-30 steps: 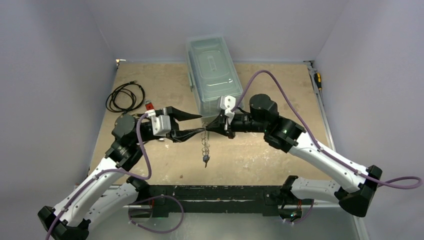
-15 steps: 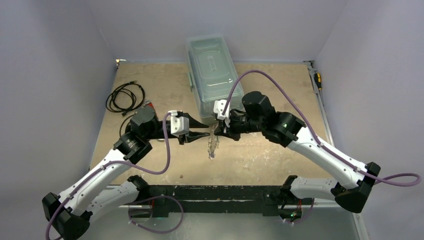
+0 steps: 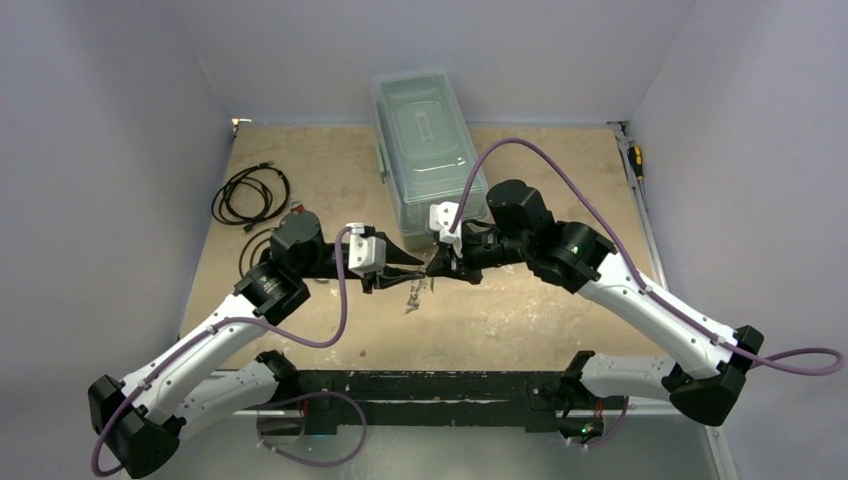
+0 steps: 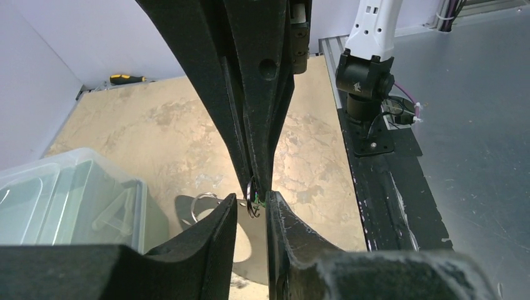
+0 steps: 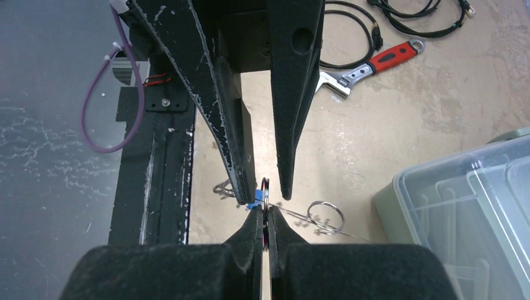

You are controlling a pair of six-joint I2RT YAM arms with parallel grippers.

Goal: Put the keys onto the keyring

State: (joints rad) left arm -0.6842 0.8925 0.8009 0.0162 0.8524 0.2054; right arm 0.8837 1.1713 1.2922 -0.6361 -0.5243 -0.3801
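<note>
The right gripper [image 5: 265, 215] pinches the keyring [image 5: 265, 189] edge-on to steady it — the left gripper [image 4: 252, 205], narrowly parted, straddles the rim, seemingly lining up the green key [image 4: 260, 202].

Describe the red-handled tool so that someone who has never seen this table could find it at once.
From the clear lidded box at the back middle of the table, look to the left part, where black cables lie coiled. The red-handled tool lies flat beside them, clearest in the right wrist view; its red grip and silvery jawed head set it apart from the all-black cables.
</note>
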